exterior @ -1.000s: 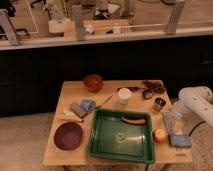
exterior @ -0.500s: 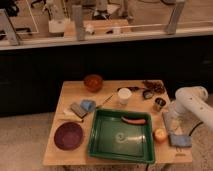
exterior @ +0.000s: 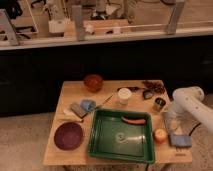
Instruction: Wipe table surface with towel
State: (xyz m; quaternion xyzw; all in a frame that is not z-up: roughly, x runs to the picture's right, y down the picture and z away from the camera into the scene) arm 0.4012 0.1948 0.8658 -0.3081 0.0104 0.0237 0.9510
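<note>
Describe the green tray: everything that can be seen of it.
The green tray is a deep rectangular bin, plastic by its look, resting flat at the front middle of the table surface. Inside lie an orange-red stick near the back wall and a small round pale thing at the middle. An orange fruit sits by its right rim. The gripper hangs over the table's right edge, apart from it.

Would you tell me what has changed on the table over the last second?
The arm has swung slightly left and down, bringing the gripper over the towel at the right edge of the table surface. Nothing was visibly taken hold of or let go. The green tray, metal cup, purple plate and blue pad stayed put.
</note>
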